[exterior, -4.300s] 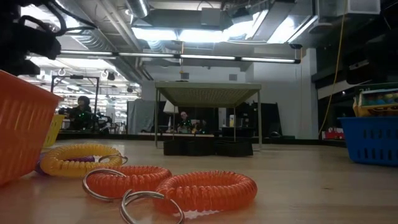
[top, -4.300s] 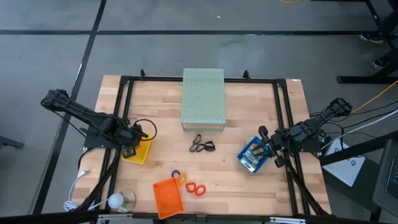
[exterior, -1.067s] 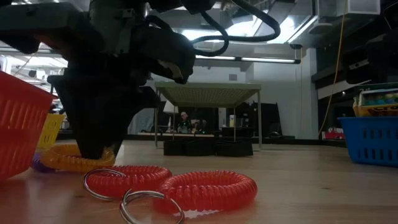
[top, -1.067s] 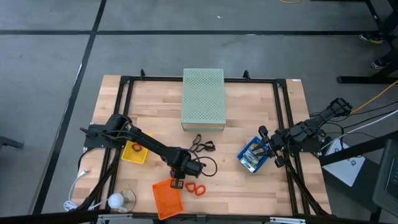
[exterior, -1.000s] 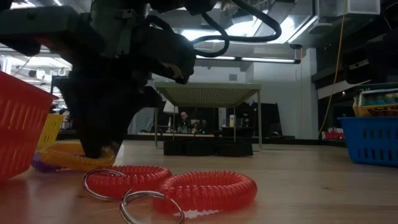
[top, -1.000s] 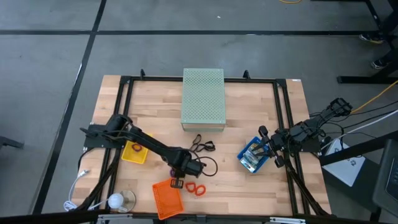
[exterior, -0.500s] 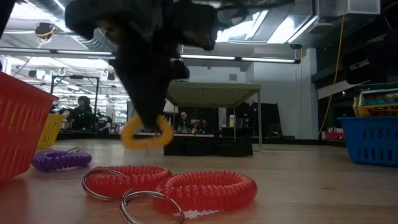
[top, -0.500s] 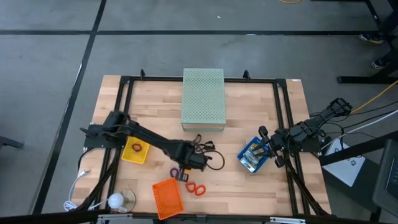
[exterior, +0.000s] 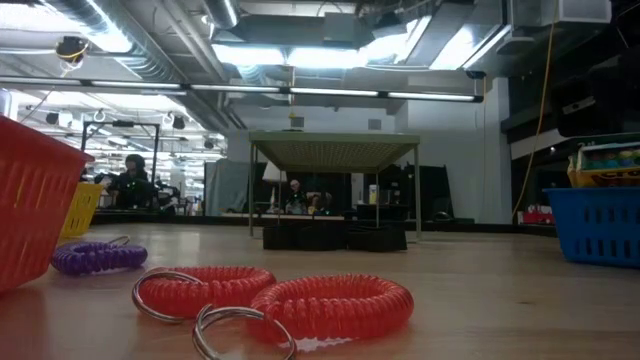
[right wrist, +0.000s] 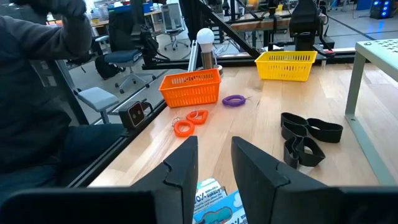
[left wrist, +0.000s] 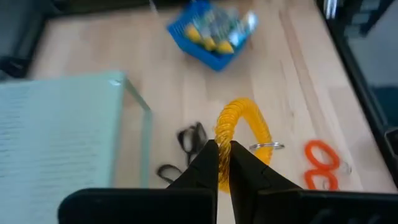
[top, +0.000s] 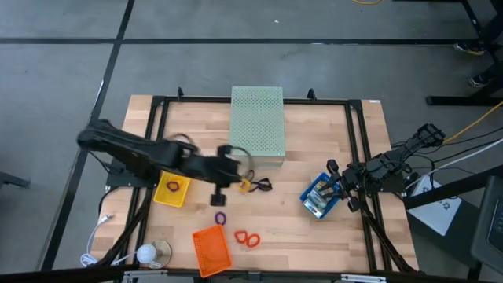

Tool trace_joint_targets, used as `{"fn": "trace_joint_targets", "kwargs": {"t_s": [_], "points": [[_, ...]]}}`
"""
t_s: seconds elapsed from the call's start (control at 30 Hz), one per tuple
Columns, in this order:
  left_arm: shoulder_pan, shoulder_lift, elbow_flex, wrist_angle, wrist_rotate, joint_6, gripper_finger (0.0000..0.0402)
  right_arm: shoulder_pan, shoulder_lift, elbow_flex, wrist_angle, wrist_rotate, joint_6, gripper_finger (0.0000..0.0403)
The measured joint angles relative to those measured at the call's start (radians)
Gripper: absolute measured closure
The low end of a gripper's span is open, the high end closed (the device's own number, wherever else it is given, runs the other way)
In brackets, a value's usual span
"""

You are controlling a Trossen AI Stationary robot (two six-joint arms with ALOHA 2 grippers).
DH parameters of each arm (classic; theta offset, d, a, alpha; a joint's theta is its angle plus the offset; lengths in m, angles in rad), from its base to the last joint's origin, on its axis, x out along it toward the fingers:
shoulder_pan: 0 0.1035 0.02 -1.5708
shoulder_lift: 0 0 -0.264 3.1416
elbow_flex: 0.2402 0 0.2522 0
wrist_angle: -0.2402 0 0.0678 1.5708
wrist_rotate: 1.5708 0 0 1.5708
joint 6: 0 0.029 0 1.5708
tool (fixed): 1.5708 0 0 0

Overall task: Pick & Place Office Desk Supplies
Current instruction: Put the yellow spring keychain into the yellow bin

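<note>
My left gripper hangs above the table's middle, just in front of the pale green box, shut on a yellow coil ring. Black loops lie beside it on the wood. On the table near the front lie a purple ring and two red rings. My right gripper waits partly open at the right edge, over the blue tray of printed packets. The low view shows only my right gripper. My left gripper pinches the yellow ring's coil between its two fingertips, on the ring's nearer side. The fingers slant down from the table's left. The ring sticks out past the fingertips, clear of the table, with its metal key ring at one side.
A yellow tray with a small ring in it sits at the left. An orange tray stands at the front edge. A black frame runs round the tabletop. Bare wood lies between the black loops and the blue tray.
My left gripper has shut on the yellow ring beside the orange tray and lifted it clear. It then rose and swung toward the far edge and the green box, tipping from pointing down to a slant. The purple ring stayed on the table.
</note>
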Motion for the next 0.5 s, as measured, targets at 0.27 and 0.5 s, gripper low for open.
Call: {"fn": "trace_joint_targets", "kwargs": {"t_s": [0.27,0.5], "points": [[-0.014,-0.4,-0.328,0.036,-0.182,-0.1,0.0393,0.0,0.0,0.0,0.0,0.0,0.0,0.0305],[-0.027,-0.695,-0.597,-0.008,-0.205,-0.335,0.0393,0.0,0.0,0.0,0.0,0.001,0.0,0.0305]]}}
